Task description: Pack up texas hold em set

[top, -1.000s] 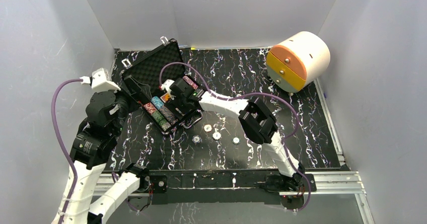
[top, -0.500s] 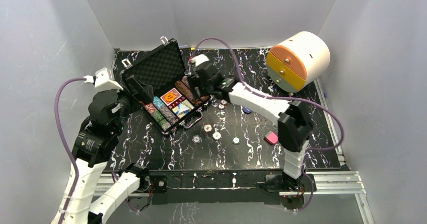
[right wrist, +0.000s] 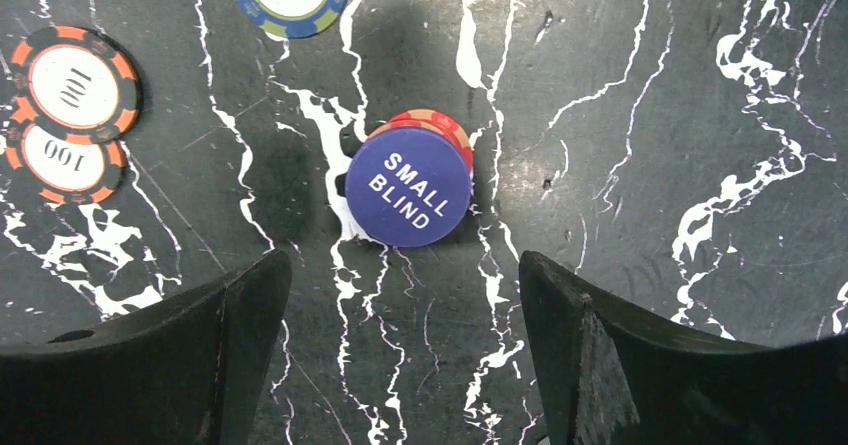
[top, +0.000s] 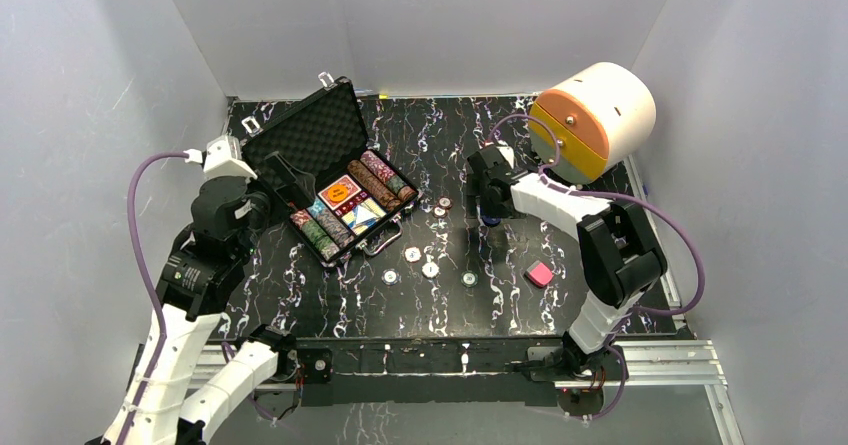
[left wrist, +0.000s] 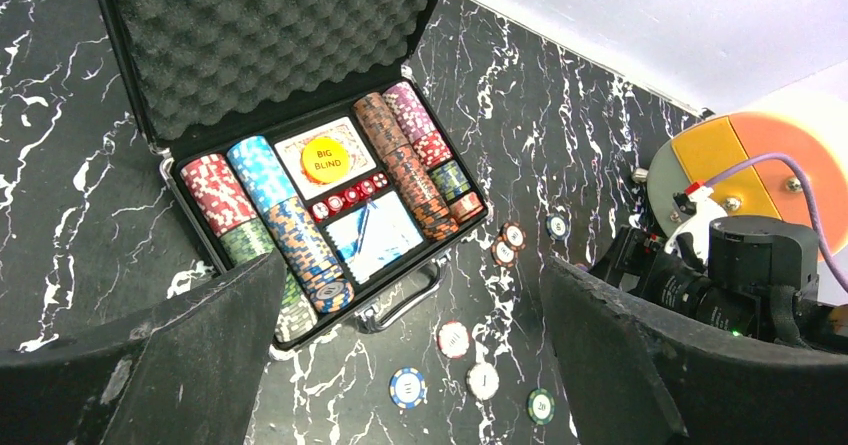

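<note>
Right gripper (right wrist: 400,285) hangs wide above the SMALL BLIND button (right wrist: 408,187): centre it, drop low, and mind the orange chip (right wrist: 432,119) peeking out at twelve o'clock.

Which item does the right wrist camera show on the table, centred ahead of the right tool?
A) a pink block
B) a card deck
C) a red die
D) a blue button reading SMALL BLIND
D: the SMALL BLIND button lies on the table, in line with the gap of the open right tool.
</note>
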